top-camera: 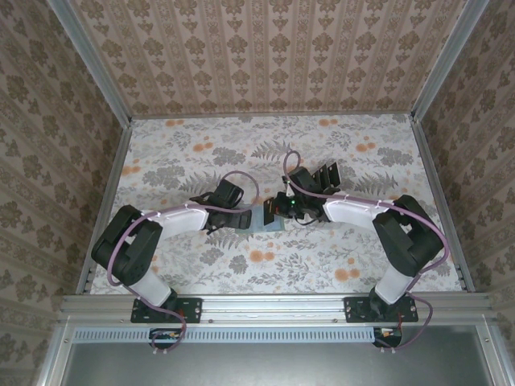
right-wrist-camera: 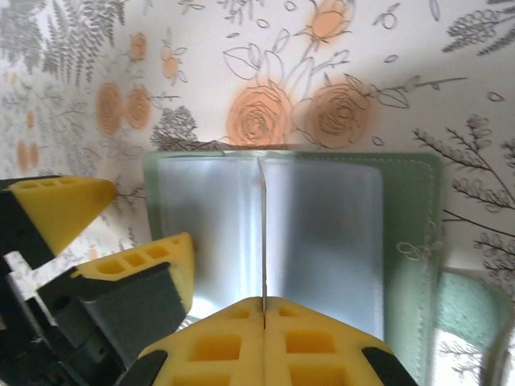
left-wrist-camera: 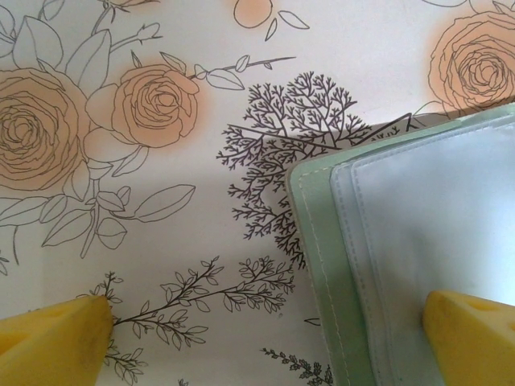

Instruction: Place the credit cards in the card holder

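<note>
Pinching is being done by the right gripper (right-wrist-camera: pixel 264 322): its yellow fingers are being held tight together, and a thin dark edge is being carried straight out from between the tips. That edge is being read as a card (right-wrist-camera: pixel 263 233) seen edge-on, though a fold in the clear sleeve cannot be ruled out. It is probably being held thin-side forward so that it can be slid into a pocket rather than laid flat on top.

Just beyond those tips, the holder (right-wrist-camera: pixel 338 233) is being kept lying open on the table (left-wrist-camera: pixel 161 241), its clear pockets facing up and its green border showing along the right and far sides. The dark edge is being lined up over the seam between the two pockets.

To the left of the right gripper, the left gripper (left-wrist-camera: pixel 265 336) is being held wide apart, nothing between its fingers. One finger is being set over the holder's pocket and the other over bare table, so the holder's edge is being straddled. By the look of it, the holder is being steadied against sliding while the card is being fed in.

Farther out, past the right gripper, a dark object (top-camera: pixel 326 175) is standing on the table, too small to make out.
</note>
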Available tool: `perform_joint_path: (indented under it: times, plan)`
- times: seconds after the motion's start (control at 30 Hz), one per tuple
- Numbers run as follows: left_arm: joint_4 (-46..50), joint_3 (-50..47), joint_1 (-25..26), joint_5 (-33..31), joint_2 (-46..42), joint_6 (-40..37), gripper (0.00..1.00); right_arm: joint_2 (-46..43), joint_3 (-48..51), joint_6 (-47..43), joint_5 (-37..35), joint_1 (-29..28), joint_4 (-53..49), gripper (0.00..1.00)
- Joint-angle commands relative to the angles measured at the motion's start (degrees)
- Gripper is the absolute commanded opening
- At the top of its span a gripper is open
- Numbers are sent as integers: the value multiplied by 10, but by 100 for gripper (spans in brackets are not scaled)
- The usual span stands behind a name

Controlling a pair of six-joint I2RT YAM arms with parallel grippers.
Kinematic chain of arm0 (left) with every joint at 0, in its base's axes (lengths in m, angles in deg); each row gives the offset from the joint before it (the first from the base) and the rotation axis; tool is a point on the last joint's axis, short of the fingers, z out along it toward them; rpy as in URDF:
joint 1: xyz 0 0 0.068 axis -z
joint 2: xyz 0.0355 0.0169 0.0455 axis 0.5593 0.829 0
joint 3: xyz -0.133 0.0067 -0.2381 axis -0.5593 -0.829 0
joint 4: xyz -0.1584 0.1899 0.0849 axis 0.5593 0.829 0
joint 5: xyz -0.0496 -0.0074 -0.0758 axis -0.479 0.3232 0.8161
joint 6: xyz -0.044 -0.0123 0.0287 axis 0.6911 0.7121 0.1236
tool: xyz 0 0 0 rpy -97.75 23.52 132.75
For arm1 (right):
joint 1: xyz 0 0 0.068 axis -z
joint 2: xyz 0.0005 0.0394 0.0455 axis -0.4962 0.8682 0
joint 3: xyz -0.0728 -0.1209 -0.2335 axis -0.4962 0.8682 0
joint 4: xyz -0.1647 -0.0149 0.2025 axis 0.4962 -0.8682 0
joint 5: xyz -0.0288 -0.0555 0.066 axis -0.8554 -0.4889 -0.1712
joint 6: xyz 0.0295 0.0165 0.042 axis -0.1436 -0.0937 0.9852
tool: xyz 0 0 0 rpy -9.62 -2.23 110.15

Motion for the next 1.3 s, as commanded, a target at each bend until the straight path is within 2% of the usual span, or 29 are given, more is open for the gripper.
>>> perform_joint_path:
  times: [0.0, 0.57, 1.27]
  plan:
    - [34, -15, 0, -23, 8, 6, 100, -12, 17, 24, 44, -1, 79, 0]
    - [41, -14, 0, -25, 6, 2, 100, 21, 79, 12, 87, 21, 212, 0]
    - [46, -10, 2, -29, 10, 2, 100, 64, 106, 26, 104, 27, 273, 0]
